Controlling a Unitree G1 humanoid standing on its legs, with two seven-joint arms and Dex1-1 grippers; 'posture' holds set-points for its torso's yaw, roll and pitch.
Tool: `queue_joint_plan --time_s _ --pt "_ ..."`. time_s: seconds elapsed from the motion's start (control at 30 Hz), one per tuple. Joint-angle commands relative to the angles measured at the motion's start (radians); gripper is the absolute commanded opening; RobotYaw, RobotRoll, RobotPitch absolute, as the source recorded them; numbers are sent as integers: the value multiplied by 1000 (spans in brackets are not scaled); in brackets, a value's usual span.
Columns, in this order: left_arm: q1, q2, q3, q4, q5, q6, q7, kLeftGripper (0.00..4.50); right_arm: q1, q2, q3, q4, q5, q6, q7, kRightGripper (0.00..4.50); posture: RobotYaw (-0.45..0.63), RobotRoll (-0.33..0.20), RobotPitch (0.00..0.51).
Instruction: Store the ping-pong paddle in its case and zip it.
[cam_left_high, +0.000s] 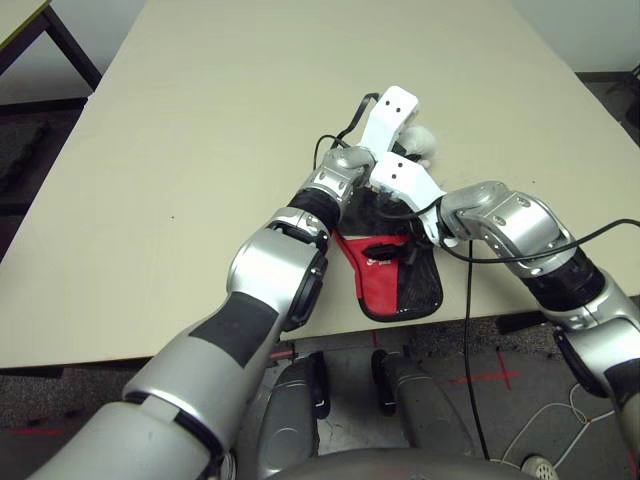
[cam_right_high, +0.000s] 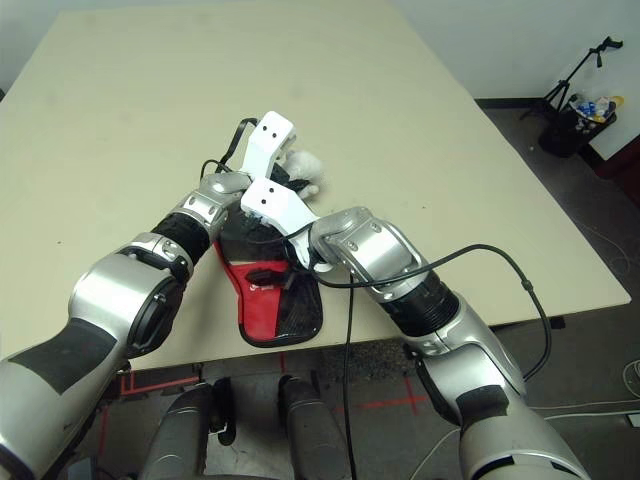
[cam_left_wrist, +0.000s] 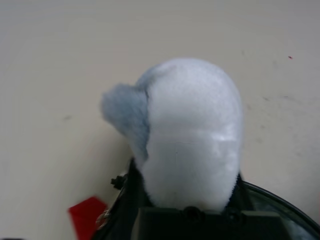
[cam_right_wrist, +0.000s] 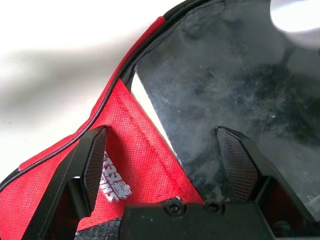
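Black paddle blade (cam_right_wrist: 235, 85) and red case (cam_right_wrist: 135, 165) between the right gripper's (cam_right_wrist: 167, 155) spread fingers; left fingers nearly closed, holding the white fluffy ball.

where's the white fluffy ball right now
In the head views the white fluffy ball is at the far end of the case, held in the left pincer.

A beige table (cam_left_high: 200, 150) carries the black-and-red case (cam_left_high: 398, 283) at its near edge, with a white fluffy ball (cam_left_high: 422, 143) just beyond the case.
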Motion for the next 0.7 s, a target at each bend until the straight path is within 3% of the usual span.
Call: queue_joint_plan --time_s 0.03,0.23,0.5,0.7 --pt "-43 40 38 -10 -24 5 -40 2600 22 16 28 50 -5 6 -2 4500 -84 0 215" --pt "-105 129 73 -30 -55 6 -166 4472 14 20 15 70 -4 -2 2 4500 -60 0 212" --pt "-110 191 64 -69 -73 32 -341 4472 -8 19 -11 117 -7 -14 8 4500 -45 0 209" --pt "-47 216 44 -116 -77 83 -447 4472 -66 16 -90 219 -11 -18 -2 4500 -46 0 208"
